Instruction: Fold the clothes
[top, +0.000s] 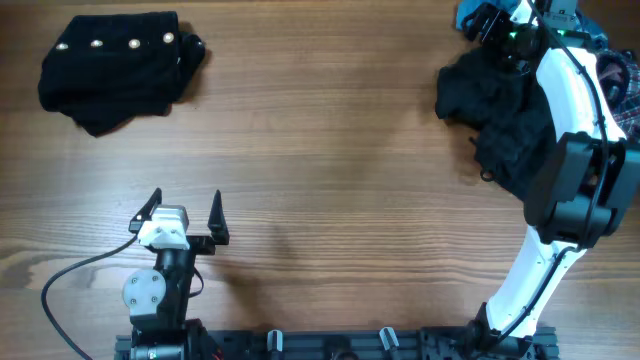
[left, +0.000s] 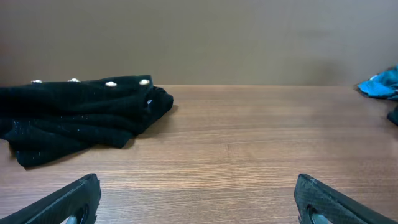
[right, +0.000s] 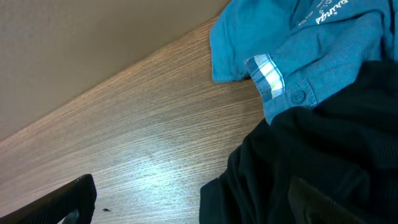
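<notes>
Both claws spread and empty; right arm poised over the unfolded heap.

Nearest the base, the left gripper hovers well above the bare wooden table, jaws wide apart, holding nothing. Farther out on the left lies the black buttoned garment, a compact bundle that looks already folded. At the far right, the right gripper, jaws also wide and empty, hangs over a crumpled black garment overlapping a teal-blue shirt, with a plaid garment at the table edge. The likely risk is that closing there pinches the black and teal layers together, so one drags the other. A careless pull might also sweep the plaid piece off the edge.
</notes>
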